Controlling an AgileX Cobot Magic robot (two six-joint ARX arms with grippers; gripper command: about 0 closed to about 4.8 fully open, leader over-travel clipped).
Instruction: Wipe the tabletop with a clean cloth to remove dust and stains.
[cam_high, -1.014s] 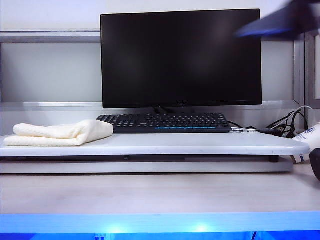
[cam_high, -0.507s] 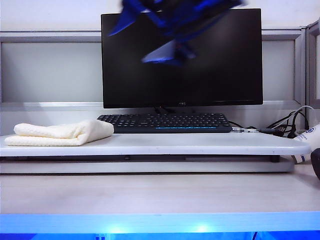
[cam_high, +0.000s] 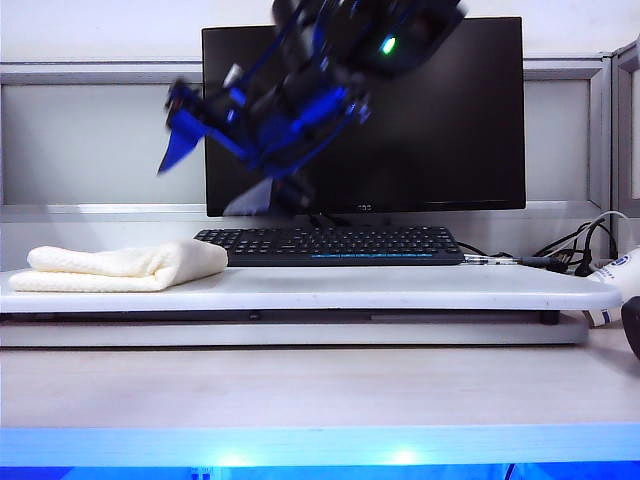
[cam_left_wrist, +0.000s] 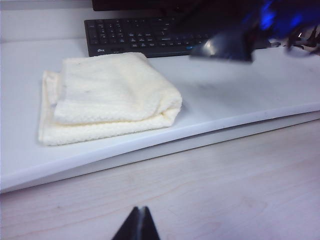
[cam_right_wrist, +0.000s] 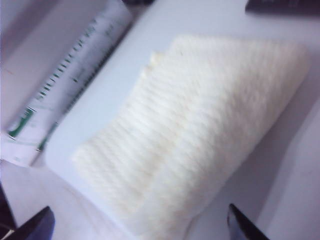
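The right gripper (cam_high: 215, 170) hangs in the air with its two fingers spread wide apart and nothing between them. The cloth (cam_high: 120, 267) lies folded on the white tabletop (cam_high: 400, 288), below this gripper and a little to its side, not touching it. The left gripper (cam_left_wrist: 137, 225) sits low over the wooden desk with its fingers pressed together, holding nothing, and the cloth lies ahead of it.
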